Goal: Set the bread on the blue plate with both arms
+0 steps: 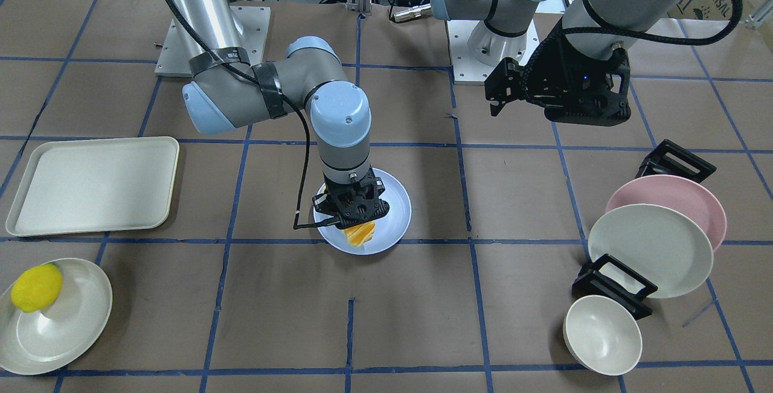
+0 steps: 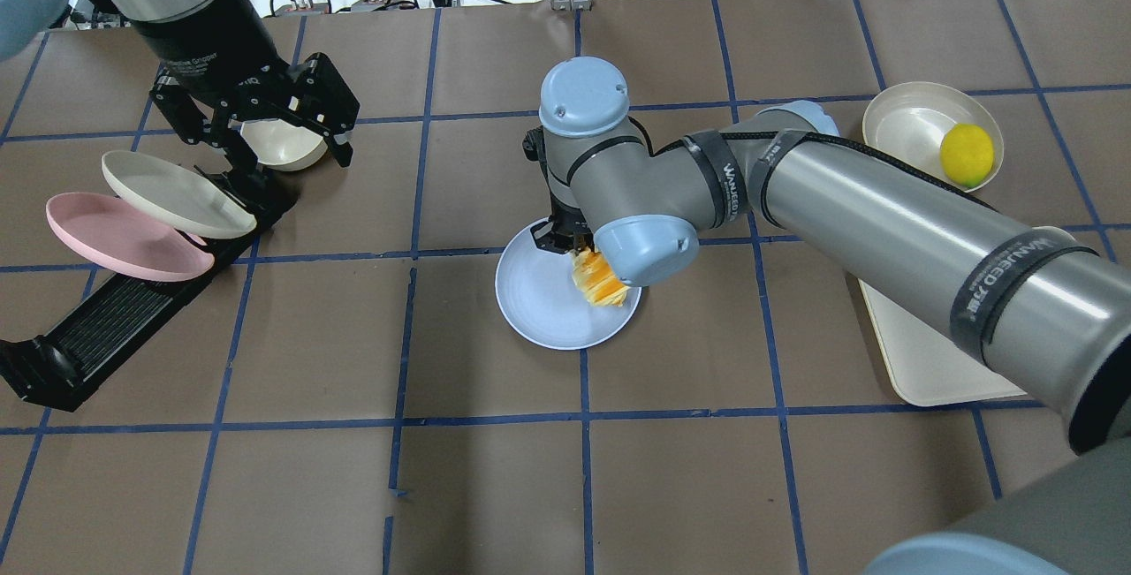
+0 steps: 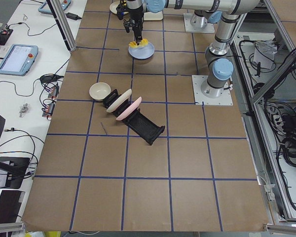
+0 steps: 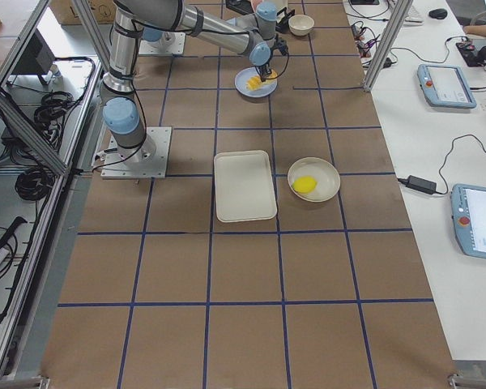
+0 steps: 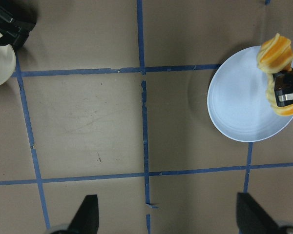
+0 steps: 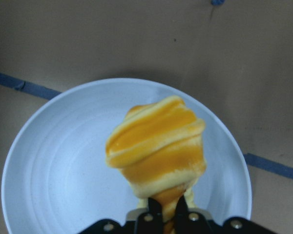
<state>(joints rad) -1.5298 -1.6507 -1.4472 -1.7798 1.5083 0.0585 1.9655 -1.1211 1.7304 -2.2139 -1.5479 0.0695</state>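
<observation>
Overhead view: the bread (image 2: 599,279) sits over the 3 o'clock half of the blue plate (image 2: 539,306), near the table's centre; whether it touches the plate cannot be told. The right gripper (image 6: 167,214) points downward, its jaws pinching the roll at a narrow waist. The left gripper (image 2: 274,147), jaws spread wide and holding nothing, hangs at the plate's 10 o'clock, well apart, above bare table between the blue plate and the rack (image 2: 115,319) bearing a cream plate (image 2: 177,195) and a pink plate (image 2: 124,239).

bread (image 2: 603,282) over plate (image 2: 539,310) (mid-table), tray (image 1: 90,185) robot's right, dish rack (image 2: 115,319) left
</observation>
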